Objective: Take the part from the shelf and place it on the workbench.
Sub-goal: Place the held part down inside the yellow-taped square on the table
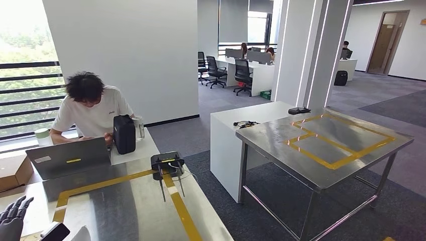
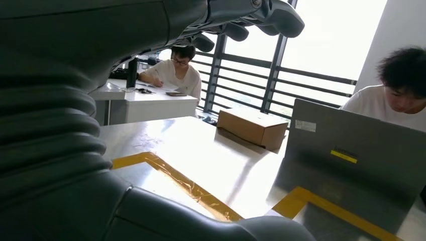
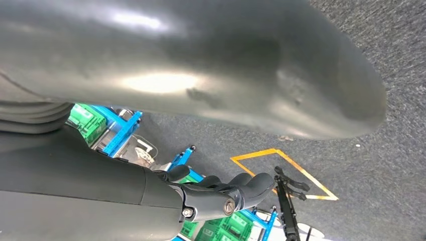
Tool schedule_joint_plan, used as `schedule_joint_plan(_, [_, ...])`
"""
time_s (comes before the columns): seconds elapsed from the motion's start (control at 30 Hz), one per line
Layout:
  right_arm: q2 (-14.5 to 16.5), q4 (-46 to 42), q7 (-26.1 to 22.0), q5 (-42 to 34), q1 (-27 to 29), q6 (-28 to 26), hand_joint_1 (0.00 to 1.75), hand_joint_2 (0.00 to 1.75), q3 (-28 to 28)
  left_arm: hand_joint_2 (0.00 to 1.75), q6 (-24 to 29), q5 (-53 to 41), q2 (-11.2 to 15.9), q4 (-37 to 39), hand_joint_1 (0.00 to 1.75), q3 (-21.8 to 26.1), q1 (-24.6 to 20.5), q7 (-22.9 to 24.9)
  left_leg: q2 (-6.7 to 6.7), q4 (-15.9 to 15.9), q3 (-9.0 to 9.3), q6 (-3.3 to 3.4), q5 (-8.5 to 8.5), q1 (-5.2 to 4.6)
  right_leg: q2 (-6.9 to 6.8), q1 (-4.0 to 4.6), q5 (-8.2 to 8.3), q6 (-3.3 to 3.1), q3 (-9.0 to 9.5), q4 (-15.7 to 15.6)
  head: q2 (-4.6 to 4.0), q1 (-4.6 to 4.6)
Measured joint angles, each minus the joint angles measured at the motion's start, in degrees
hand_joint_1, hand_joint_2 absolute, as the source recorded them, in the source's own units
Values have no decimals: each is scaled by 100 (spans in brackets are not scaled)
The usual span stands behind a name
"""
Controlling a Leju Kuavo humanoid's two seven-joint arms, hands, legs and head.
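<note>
Part: can't tell which item it is. Best guess it sits in one of the green plastic crates [image 3: 88,120] on the blue metal-framed shelf [image 3: 119,129], seen in the right wrist view low down, behind the hanging arm and near the yellow floor tape. Handling is a guess w/o a clear look: prob. a small rigid shop part, light enough for one hand. Take it across the body w/ thumb opposite fingers, not by an edge. If it's smooth metal or plastic it may slip, so use a firm wrap.

Right hand [image 3: 100,186]: dark fingers [image 3: 246,188] loosely bent, wide gap to the thick grey thumb, nothing in it, touching nothing. Points at the carpet.

Left hand [image 1: 11,216]: fingers apart and fairly straight, holding nothing. It's at the near corner of the shiny steel workbench w/ yellow tape outline [image 1: 125,211]; contact w/ the top can't be told.

Further out: a grey laptop [image 1: 68,156] w/ a person working at it, a black charger-like box w/ cables [image 1: 167,164], a brown cardboard box [image 2: 252,126], and a 2nd steel taped table [image 1: 326,145] across the aisle.
</note>
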Motion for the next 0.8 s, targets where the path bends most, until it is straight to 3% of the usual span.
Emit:
schedule_joint_plan(0.3, [1, 0, -17, 0, -1, -2, 0, 0, 0, 0, 7, -97, -120, -19, 0, 0, -14, 221, 0, 7, -1, 4, -3, -5, 0, -5, 2, 4, 3, -4, 0, -1])
schedule_joint_plan(0.53, [26, 0, -16, -20, -7, -11, 0, 0, 0, 0, 102, -132, -148, -42, 0, -1, -49, 163, 10, -12, 24, 97, -16, -28, 1, -48, -11, 91, 24, -10, 0, -8])
schedule_joint_plan(0.6, [34, 0, -10, -42, -16, -21, 0, 0, 0, 0, 132, -143, -182, -62, 0, -2, -78, 150, 29, -92, 74, 147, 21, 10, -3, -41, -157, 114, -67, 221, 0, -2])
schedule_joint_plan(0.7, [41, 0, 9, -67, -19, -28, 0, 0, -1, 0, 145, -162, -235, -65, 0, -2, -105, 153, 50, -118, 91, 181, 29, 30, -7, -46, -641, 146, -602, 1278, 0, 14])
schedule_joint_plan(0.73, [47, 0, 13, -75, -14, -31, 0, 0, -2, 0, 143, -169, -252, -61, 0, -2, -102, 155, 50, -108, 86, 177, 23, 33, -7, -56, -712, 160, -765, 1562, 0, 18])
schedule_joint_plan(0.77, [53, 0, 16, -86, -11, -35, 0, 0, -3, 0, 141, -174, -272, -56, 0, -2, -99, 159, 49, -92, 82, 166, 15, 38, -8, -68, -675, 174, -836, 1654, 0, 19])
schedule_joint_plan(0.8, [59, 0, 13, -98, -11, -42, 0, 0, -4, 0, 138, -180, -289, -52, 0, -2, -97, 161, 48, -66, 79, 144, 0, 50, -10, -85, -529, 189, -788, 1511, 0, 21])
